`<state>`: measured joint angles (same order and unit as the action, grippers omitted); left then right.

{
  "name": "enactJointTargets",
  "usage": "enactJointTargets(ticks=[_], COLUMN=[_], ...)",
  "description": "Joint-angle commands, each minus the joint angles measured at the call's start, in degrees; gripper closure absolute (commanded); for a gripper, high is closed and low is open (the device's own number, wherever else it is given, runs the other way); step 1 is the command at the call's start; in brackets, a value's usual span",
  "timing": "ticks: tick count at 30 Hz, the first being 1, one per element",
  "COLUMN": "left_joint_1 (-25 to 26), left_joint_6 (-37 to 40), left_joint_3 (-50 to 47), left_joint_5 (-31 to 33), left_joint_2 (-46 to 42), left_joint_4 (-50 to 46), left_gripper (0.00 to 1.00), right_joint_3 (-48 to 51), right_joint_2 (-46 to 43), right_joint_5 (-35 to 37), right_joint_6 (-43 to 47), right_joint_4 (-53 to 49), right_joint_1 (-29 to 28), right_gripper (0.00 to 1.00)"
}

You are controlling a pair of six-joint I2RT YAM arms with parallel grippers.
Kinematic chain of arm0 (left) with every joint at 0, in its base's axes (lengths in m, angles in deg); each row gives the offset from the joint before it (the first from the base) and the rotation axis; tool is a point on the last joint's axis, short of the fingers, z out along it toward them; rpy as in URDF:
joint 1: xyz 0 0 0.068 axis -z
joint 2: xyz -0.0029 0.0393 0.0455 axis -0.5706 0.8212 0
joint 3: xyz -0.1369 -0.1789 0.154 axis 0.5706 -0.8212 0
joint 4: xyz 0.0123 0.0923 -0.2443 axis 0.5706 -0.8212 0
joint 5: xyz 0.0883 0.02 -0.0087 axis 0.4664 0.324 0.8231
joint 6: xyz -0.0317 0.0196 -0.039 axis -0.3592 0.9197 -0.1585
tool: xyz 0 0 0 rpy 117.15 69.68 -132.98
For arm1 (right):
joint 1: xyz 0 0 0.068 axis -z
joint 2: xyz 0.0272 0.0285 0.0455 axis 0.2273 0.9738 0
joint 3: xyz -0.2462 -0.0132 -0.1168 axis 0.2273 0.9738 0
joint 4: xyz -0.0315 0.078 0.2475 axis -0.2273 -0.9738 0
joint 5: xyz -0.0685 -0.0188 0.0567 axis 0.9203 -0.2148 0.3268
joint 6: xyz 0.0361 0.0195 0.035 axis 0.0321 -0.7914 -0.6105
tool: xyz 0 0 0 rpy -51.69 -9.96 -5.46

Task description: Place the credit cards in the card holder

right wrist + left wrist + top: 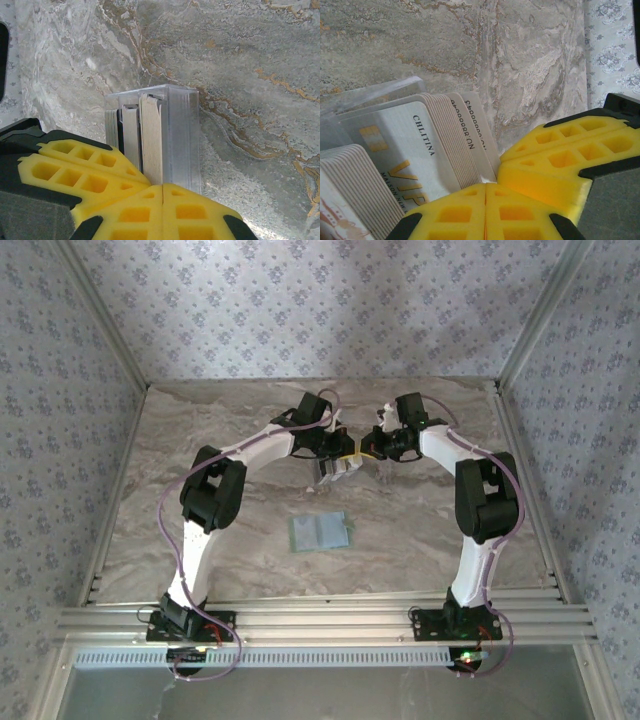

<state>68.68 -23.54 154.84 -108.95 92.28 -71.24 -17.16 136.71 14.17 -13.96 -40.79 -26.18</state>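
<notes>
the left tool (485, 190) has its yellow pads pressed together, with no gap along the seam. the right tool (162, 191) is closed the same way. the two tips meet nose to nose over the bench (180, 420). the credit cards (410, 150) stand on edge in packs inside a clear box (182, 130), right at both tips. whether either tip pinches a card edge cannot be told. the card holder (318, 531) lies flat on the bench, well apart from both tools, on the side toward the arm bases.
</notes>
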Motion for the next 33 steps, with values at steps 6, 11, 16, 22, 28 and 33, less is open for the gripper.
enactJointTargets(ticks=[6,11,16,22,28,33], left_joint_1=[-0.6,-0.6,-0.6,-0.6,-0.7,-0.7], left_joint_6=[1.3,1.2,1.2,1.2,1.3,1.3], left_joint_3=[-1.0,-0.8,-0.7,-0.4,-0.5,-0.5], left_joint_5=[1.1,1.1,1.1,1.1,1.1,1.1], left_joint_2=[0.7,1.2,1.6,2.0,2.1,2.2], left_joint_4=[-2.1,-2.2,-2.3,-2.5,-2.6,-2.6], left_gripper=[0.92,0.92,0.92,0.92,0.92,0.92], right_joint_3=[0.5,0.6,0.6,0.5,1.2,2.1], right_joint_2=[-2.7,-3.6,-3.6,-3.3,-3.3,-3.1], right_joint_5=[-0.2,1.2,1.5,0.0,-3.3,-5.9], right_joint_6=[-0.2,0.3,0.3,0.2,-1.6,-3.2], right_joint_4=[0.6,-0.3,-0.4,-0.1,2.5,4.8], right_joint_1=[0.6,0.8,0.8,0.8,1.4,1.9], right_gripper=[1.0,1.0,1.0,0.95,0.9,0.91])
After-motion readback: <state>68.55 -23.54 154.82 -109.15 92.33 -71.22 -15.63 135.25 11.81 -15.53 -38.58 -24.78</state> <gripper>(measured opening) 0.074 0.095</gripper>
